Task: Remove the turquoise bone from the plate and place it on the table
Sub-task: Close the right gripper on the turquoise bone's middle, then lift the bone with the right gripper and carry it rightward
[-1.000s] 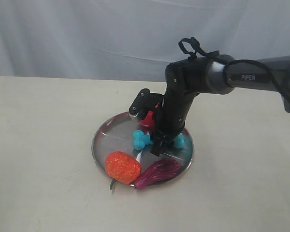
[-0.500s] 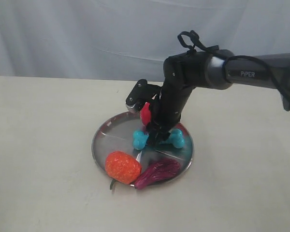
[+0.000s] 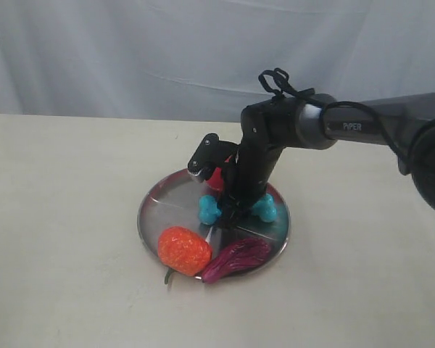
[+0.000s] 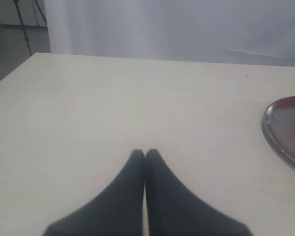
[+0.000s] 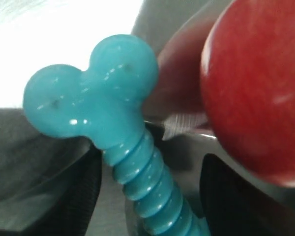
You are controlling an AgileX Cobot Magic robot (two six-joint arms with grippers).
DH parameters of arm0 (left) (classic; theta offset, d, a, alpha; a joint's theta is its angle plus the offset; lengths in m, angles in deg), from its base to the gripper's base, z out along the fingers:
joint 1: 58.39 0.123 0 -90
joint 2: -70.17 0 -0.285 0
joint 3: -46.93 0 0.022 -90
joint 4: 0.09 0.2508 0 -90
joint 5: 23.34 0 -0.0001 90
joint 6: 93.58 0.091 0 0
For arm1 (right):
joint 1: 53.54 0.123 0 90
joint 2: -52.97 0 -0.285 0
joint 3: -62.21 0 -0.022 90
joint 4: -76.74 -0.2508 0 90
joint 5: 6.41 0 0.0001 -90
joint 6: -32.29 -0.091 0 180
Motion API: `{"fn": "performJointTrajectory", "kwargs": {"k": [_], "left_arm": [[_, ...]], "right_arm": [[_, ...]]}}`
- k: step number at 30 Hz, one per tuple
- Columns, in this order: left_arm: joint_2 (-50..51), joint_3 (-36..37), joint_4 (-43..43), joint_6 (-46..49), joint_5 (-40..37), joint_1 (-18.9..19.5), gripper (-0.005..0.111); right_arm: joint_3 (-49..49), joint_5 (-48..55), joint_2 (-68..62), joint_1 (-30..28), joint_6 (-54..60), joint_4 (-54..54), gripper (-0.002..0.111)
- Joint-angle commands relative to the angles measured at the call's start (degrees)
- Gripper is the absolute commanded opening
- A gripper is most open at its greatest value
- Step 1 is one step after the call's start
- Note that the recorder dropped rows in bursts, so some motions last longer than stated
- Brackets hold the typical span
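Toys share the round shiny silver metal plate [image 3: 151,217] on the pale beige tabletop [image 3: 58,217]. The small turquoise rubber bone [image 3: 208,210] lies near the plate's middle, beside a round red toy [image 5: 255,88]. An orange strawberry-shaped toy [image 3: 183,250] and a purple ridged toy [image 3: 238,259] sit at the rim. The right pincer [image 3: 235,214] straddles the bone's ribbed shaft, partly open; a gap seems to remain on one side. The left pincer [image 4: 145,155], pressed closed and empty, is over the tabletop, apart from the plate.
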Motion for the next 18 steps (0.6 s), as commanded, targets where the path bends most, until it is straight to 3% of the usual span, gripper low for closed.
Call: {"fn": "performJointTrajectory", "kwargs": {"k": [1,5,12,18], "left_arm": [[-0.07,0.15,-0.39,-0.24,0.31,0.26,0.0],[-0.07,0.15,-0.39,-0.24,0.31,0.26,0.0],[-0.07,0.15,0.94,-0.24,0.31,0.26,0.0],[-0.07,0.15,0.94,-0.24,0.31,0.26,0.0]], "right_arm": [[0.34,-0.99,-1.21,0.05,0.95,0.7,0.057],[0.34,-0.35,-1.86,0.05,0.95,0.7,0.053],[1.37,4.22,-1.45,0.05,0.95,0.7,0.0],[6.45,14.37,0.37,0.19,-1.99,-0.85,0.0]]}}
